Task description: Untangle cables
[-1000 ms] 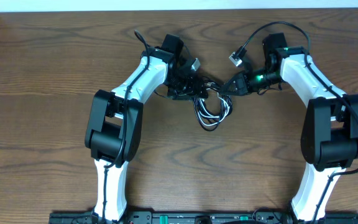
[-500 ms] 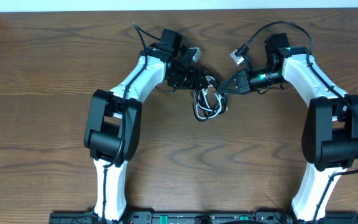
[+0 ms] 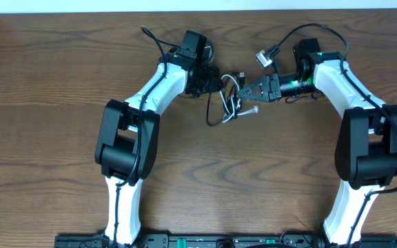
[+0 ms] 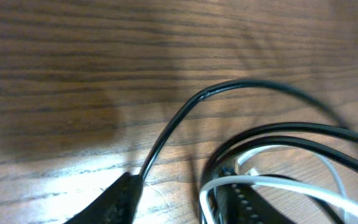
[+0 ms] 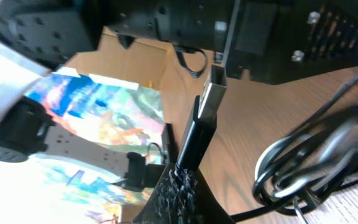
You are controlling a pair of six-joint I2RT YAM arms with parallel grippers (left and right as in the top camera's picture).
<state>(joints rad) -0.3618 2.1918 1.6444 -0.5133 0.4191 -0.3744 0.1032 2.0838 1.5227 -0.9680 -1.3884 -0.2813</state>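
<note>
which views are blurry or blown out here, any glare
Overhead: sharp and evenly lit, the cables small but clear. Left wrist: very close, the black cable soft-edged, a glare patch on the table. Right wrist: the plug in the right tool is fairly crisp, the cables at the right smeared, the left background overexposed.
</note>
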